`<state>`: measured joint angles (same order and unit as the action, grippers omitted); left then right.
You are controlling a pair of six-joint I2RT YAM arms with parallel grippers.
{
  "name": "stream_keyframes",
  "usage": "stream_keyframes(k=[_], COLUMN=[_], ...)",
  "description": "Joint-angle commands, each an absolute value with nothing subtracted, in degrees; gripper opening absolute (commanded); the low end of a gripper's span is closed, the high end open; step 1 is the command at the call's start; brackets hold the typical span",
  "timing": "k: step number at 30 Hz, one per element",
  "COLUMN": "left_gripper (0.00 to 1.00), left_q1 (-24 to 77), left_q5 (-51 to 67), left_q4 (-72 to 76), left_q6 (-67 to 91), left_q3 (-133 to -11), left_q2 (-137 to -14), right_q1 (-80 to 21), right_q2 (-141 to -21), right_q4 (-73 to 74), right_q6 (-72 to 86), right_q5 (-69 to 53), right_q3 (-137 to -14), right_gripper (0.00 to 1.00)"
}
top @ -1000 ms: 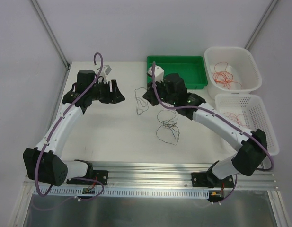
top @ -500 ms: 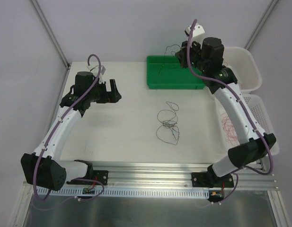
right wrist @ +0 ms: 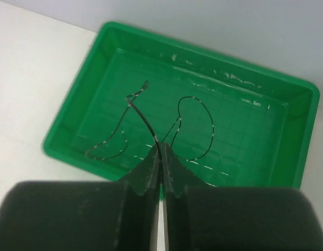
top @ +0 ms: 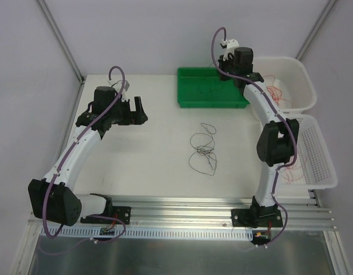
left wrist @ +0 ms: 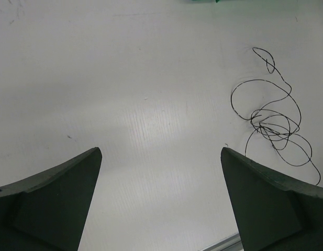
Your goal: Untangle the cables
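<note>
My right gripper [top: 224,70] [right wrist: 160,149] is shut on a thin black cable [right wrist: 137,111], held over the green tray [top: 213,103] [right wrist: 60,128]. The cable's loose loops hang down into the tray [top: 207,86]. A small tangle of black cables [top: 203,150] lies in loops on the white table at the middle; it also shows in the left wrist view [left wrist: 271,123]. My left gripper [top: 138,110] [left wrist: 161,151] is open and empty above the table's left part, well to the left of the tangle.
A white bin [top: 296,67] at the back right holds red cables [top: 273,94]. A white slotted basket [top: 322,154] stands in front of it at the right edge. A metal rail runs along the near table edge.
My right arm pulled one black cable out of the tangle, lifted it and swung it back over the green tray. The left arm has hardly moved.
</note>
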<state>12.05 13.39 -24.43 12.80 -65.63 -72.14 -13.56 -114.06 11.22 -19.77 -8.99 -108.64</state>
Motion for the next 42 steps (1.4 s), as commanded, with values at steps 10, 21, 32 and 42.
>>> stream_keyframes(k=[10, 21, 32, 42], left_gripper=[0.99, 0.99, 0.99, 0.99], left_q1=[12.5, 12.5, 12.8, 14.3], left_q5=[18.5, 22.2, 27.2, 29.1], left_q4=[-23.3, -23.3, -23.3, -23.3], left_q6=[13.2, 13.4, 14.9, 15.3], left_q3=[-65.7, -66.0, -66.3, -66.5], left_q2=[-73.6, -73.6, -75.4, -77.4], right_q1=[-11.1, -15.4, -22.0, -29.6], right_q2=[-127.6, -100.8, -82.4, -78.0], right_q4=[12.6, 15.7, 19.2, 13.9], right_q6=[-15.6, -8.5, 3.1, 8.0], right_q5=[-5.1, -6.8, -8.5, -4.4], right_q3=[-120.4, -98.3, -63.3, -50.5], right_gripper=[0.7, 0.86, 0.84, 0.83])
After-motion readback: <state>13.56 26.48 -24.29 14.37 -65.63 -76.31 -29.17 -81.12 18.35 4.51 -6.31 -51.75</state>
